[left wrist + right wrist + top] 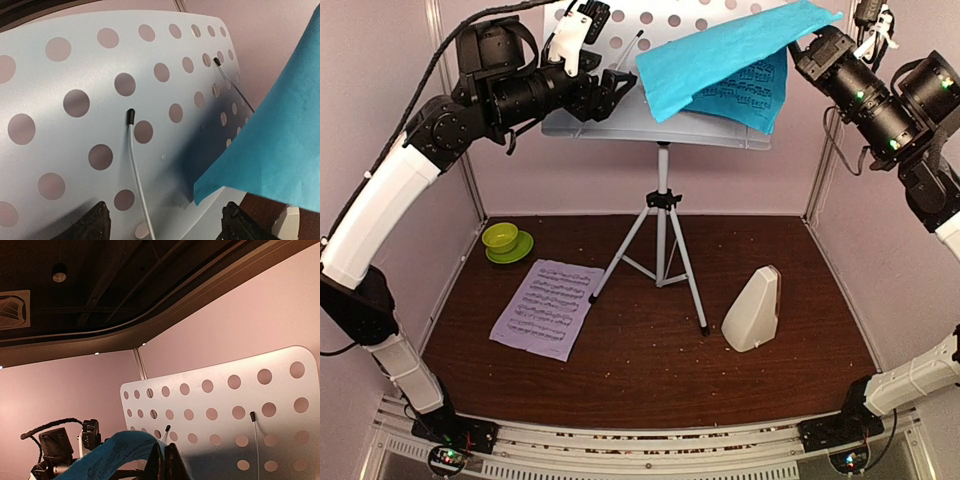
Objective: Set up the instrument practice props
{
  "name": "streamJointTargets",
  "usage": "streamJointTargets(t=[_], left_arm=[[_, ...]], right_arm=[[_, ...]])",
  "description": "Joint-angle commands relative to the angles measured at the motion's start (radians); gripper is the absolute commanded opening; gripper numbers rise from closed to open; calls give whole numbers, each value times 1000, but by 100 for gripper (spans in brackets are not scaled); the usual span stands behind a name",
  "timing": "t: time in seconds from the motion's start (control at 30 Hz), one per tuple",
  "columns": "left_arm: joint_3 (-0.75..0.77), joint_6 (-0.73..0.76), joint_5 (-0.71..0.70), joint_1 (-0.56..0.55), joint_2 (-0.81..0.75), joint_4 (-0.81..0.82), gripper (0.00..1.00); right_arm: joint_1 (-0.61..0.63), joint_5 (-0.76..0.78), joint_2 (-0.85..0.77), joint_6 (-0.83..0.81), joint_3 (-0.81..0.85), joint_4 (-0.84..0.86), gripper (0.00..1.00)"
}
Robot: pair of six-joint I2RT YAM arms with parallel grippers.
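Stand (620,125): standing upright on its tripod (662,235) at mid-table, with the desk facing the arms; judged as done.
Cyan page (720,60): draping over the right half of the desk, sagging rather than lying flat; judged as partly placed.
Right gripper (800,45): reaching in from the right, with fingers (167,462) pressing together on the cyan page's right corner.
Left gripper (165,225): hovering at the left of the desk, with fingers standing apart either side of a wire page holder (135,165) and gripping nothing.
Lilac page (544,308): lying flat on the table just beside a tripod foot; waiting to go up on the desk.
Metronome (754,310): standing right of the tripod, apparently wearing its front cover; probably waiting to be opened.
Bowl (501,237) and saucer (518,250): sitting at the back left, playing no part.
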Motion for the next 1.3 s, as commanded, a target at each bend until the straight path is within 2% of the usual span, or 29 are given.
streamJointTargets(t=[0.0, 0.23, 0.33, 0.47, 0.77, 0.87, 1.0, 1.07, 1.27], left_arm=[[-29, 83, 94, -44, -87, 83, 82], [-385, 104, 101, -49, -325, 268, 92], [-524, 116, 112, -49, -415, 264, 93], [-618, 143, 146, -68, -476, 217, 94], [-552, 325, 29, -235, -342, 190, 96], [-535, 293, 15, -256, -316, 254, 98], [-469, 222, 91, -271, -256, 252, 98], [-410, 175, 105, -276, -220, 239, 92], [-308, 72, 156, -276, -156, 230, 57]], right_arm=[[-5, -126, -21, 22, 24, 3, 0], [-6, -197, -66, 92, 33, -15, 0], [-6, -188, -108, 153, 1, -23, 0], [-6, -146, -176, 207, -85, -34, 0], [-6, -60, -306, 367, -318, -51, 0], [-6, -46, -349, 400, -403, -54, 0], [-5, -54, -394, 434, -494, -52, 0], [-5, -63, -414, 434, -531, -54, 0], [-4, -84, -469, 413, -617, -61, 0]])
